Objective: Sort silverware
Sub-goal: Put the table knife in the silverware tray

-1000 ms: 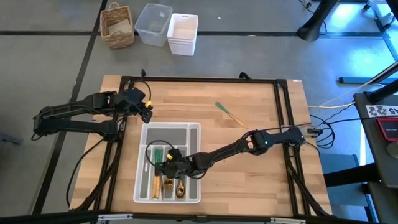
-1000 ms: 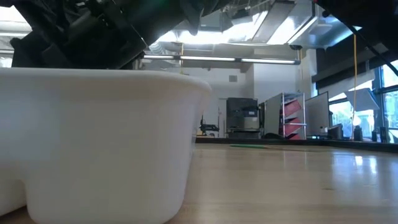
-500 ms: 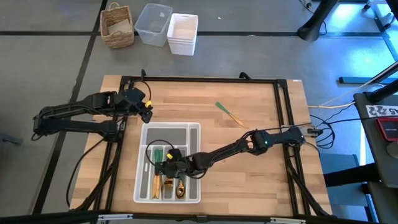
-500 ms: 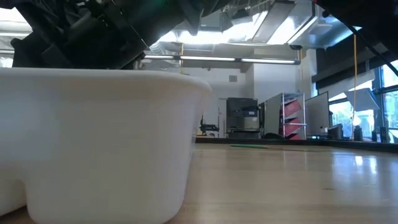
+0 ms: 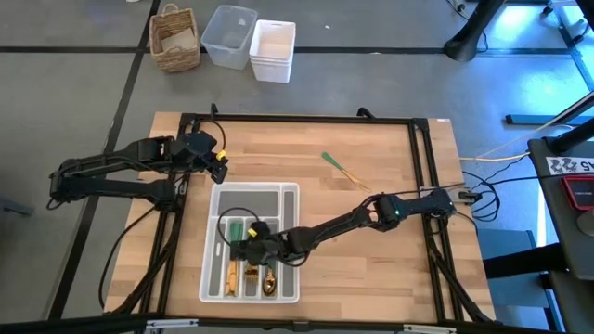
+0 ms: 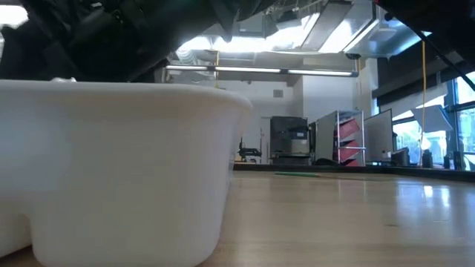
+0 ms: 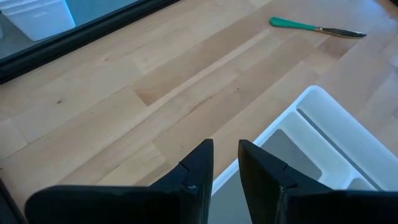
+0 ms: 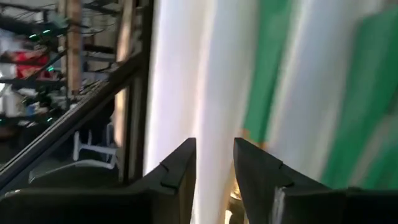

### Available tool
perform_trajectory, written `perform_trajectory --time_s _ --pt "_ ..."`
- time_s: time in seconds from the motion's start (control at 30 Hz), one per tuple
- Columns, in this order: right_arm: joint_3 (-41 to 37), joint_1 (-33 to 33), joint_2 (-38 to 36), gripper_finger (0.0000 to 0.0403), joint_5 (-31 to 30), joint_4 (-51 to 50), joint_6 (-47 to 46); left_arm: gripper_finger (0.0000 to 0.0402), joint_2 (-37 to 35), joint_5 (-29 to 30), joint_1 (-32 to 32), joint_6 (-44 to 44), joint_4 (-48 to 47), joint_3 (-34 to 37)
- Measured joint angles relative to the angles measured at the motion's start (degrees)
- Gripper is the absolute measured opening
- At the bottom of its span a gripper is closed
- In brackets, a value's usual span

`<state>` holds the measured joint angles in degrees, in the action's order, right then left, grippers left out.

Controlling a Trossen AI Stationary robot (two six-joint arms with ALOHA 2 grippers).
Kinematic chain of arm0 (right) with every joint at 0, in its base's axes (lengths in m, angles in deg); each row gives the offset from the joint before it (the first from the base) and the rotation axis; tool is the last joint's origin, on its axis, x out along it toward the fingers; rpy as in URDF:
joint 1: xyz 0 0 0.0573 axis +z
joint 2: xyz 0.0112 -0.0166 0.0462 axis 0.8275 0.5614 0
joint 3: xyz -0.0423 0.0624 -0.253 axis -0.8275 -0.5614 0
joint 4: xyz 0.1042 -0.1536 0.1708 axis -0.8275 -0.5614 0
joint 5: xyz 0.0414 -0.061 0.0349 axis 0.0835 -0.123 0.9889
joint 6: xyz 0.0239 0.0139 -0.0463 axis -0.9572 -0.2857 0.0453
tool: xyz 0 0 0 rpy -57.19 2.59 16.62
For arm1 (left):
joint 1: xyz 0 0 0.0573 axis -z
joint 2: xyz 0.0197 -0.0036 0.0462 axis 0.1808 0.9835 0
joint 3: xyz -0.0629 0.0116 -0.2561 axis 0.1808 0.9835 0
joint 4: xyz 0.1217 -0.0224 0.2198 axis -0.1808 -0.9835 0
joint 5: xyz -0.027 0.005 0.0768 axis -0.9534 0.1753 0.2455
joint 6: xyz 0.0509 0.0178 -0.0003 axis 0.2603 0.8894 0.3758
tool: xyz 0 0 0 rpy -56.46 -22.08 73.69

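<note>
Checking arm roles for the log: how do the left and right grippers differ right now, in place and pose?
Left gripper waits beside the far-left corner of the white tray, over bare wood; right gripper is reached down over the tray's compartments, above the silverware there. Left arm is folded back at the table's left edge; right arm is stretched across the table. Both hold nothing visible, fingers a narrow gap apart. One piece lies unsorted on the wood.

Pale, smooth planked wood with a low sheen forms the surface (image 5: pixel 371 139), framed by dark matt metal rails (image 5: pixel 297 119). The white organizer tray (image 5: pixel 290 193) looks like smooth matt plastic. Silverware (image 5: pixel 251 275) inside shows shiny gold-coloured metal heads; a loose piece (image 7: pixel 314 27) has a glossy green handle. Matt black fingers (image 7: pixel 199 171) look like hard plastic. A woven basket (image 5: pixel 175 37) stands on the grey floor.
</note>
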<state>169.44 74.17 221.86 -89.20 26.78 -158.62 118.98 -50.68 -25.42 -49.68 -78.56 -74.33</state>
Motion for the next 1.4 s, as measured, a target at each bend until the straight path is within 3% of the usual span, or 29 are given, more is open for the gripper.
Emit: perform_trajectory --time_s 0.2,0.4,0.63,0.87,1.07,1.27,1.4 --pt "-0.02 -0.65 -1.37 0.0109 0.70 1.76 7.39 0.0068 -0.02 0.00 0.00 0.02 -1.43 0.00" --pt "-0.02 -2.37 -5.13 0.0110 5.93 0.37 15.07 0.0068 -0.02 0.00 0.00 0.02 -1.90 0.00" --pt "-0.04 -4.62 -11.88 0.0110 10.08 -8.36 24.02 0.0068 0.00 -0.01 0.00 0.02 -1.97 0.00" --pt "-0.07 -6.49 -21.52 0.0110 10.42 -19.38 35.63 0.0068 -0.02 -1.61 0.02 0.00 -1.35 0.00" --pt "-0.07 -7.97 -31.15 0.0110 6.89 -27.95 46.80 0.0068 0.35 -3.12 0.02 -0.90 7.23 0.02" --pt "-0.06 -9.56 -41.42 0.0110 -1.20 -39.52 56.34 0.0068 3.59 -6.41 0.02 -0.90 20.88 0.02" --pt "-0.04 -10.75 -48.35 0.0110 -8.34 -49.42 61.87 0.0068 9.60 -10.21 0.14 0.82 33.17 0.02"
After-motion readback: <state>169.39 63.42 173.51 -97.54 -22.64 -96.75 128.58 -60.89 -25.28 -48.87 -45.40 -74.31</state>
